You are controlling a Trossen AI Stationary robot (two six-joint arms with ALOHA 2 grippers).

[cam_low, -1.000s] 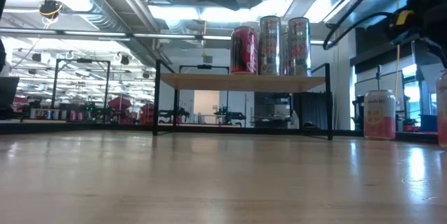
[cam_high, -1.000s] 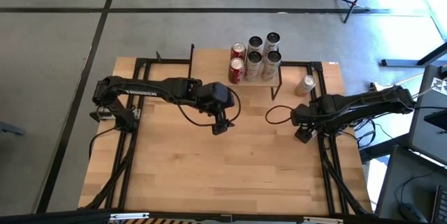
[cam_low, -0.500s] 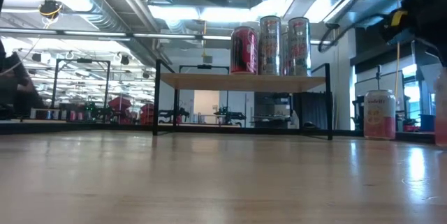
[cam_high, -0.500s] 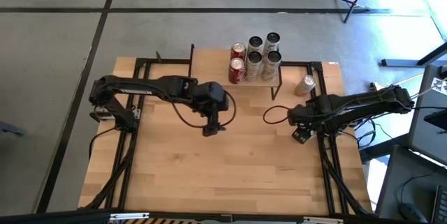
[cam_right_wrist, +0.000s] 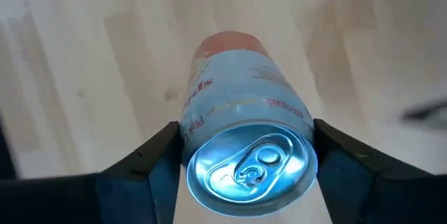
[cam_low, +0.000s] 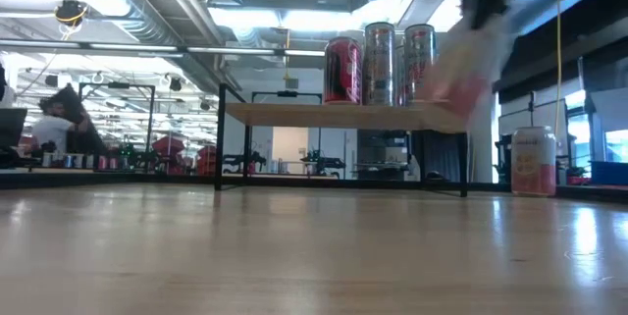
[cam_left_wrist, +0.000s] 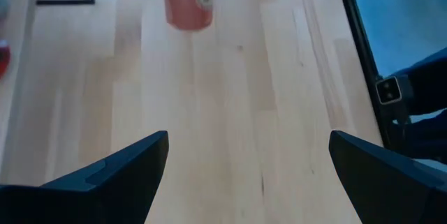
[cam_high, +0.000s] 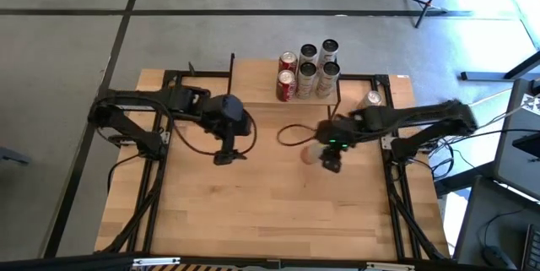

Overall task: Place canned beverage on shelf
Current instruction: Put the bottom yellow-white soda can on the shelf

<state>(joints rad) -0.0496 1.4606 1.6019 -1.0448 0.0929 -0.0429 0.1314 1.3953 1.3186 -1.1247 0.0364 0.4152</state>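
Observation:
My right gripper (cam_high: 319, 154) is shut on a pink-and-white can (cam_high: 310, 153) in the air over the table's middle right. The can shows blurred and tilted in the low view (cam_low: 466, 70), about level with the shelf board (cam_low: 334, 115). The shelf (cam_high: 253, 77) stands at the table's far edge and carries several cans (cam_high: 308, 70) on its right end. A second pink-and-white can (cam_high: 372, 100) stands on the table by the right rail. My left gripper (cam_high: 224, 157) is open and empty over the table's left half. My right gripper pinches the can between its two fingers (cam_right_wrist: 150, 165), one on each side of the wall just below the top rim (cam_right_wrist: 187, 130). The can's lid (cam_right_wrist: 244, 162) faces the wrist and its body runs on beyond the fingertips. The can is lifted clear of the table and tilted.
Black rails (cam_high: 396, 195) run along both sides of the tabletop. The shelf's left part (cam_low: 265, 114) is bare board. A can also shows farther off in the left wrist view (cam_left_wrist: 187, 1), next to a black shelf leg (cam_left_wrist: 63, 1). The near tabletop (cam_high: 270, 212) is bare wood.
My right gripper has gone quickly from the table's right rail toward the table's middle and upward, carrying the can, which is now lifted clear and tilted. My left gripper has drawn back toward the table's left edge, staying open.

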